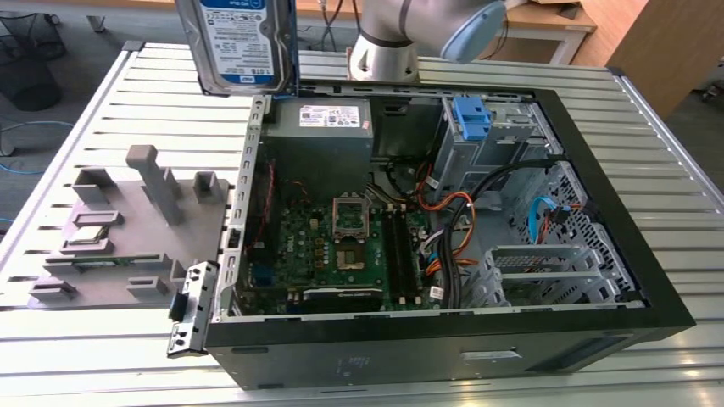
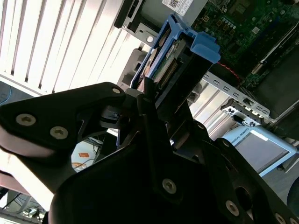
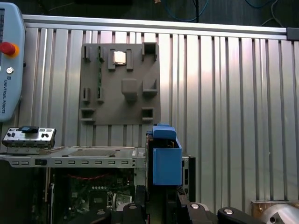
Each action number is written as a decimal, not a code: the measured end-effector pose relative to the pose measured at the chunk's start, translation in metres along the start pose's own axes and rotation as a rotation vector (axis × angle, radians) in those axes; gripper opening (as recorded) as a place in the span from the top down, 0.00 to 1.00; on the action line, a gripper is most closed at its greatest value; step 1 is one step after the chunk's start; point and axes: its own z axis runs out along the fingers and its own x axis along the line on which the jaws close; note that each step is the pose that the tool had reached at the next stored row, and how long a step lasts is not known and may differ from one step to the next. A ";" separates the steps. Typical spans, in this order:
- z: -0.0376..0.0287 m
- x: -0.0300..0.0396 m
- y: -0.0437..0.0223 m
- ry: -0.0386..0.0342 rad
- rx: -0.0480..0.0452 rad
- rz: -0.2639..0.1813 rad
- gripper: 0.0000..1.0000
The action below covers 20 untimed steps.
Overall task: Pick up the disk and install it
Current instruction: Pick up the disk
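The disk (image 1: 243, 42), a silver drive with a blue-and-white label, hangs upright in the air above the back corner of the open computer case (image 1: 633, 229), on the exterior view's left. In the second wrist view my gripper (image 2: 159, 109) is shut on the disk (image 2: 170, 60), whose blue plastic frame sticks out past the black fingers (image 2: 140, 100). In the first wrist view the disk's blue frame (image 3: 166, 161) stands over the case's edge, just beyond the gripper (image 3: 163, 207).
Inside the case lie the motherboard (image 1: 339, 246), a grey power-supply box (image 1: 322, 136), cables, and a drive cage holding a blue bracket (image 1: 470, 114). A grey fixture plate (image 1: 125, 229) lies on the slatted table beside the case. The arm's base (image 1: 385, 42) stands behind it.
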 end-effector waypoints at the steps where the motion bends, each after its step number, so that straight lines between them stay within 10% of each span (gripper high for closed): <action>1: -0.0001 0.0000 -0.0023 0.0000 0.0000 0.000 0.65; 20: -0.0033 0.0002 -0.0489 -0.0001 0.0000 0.000 0.65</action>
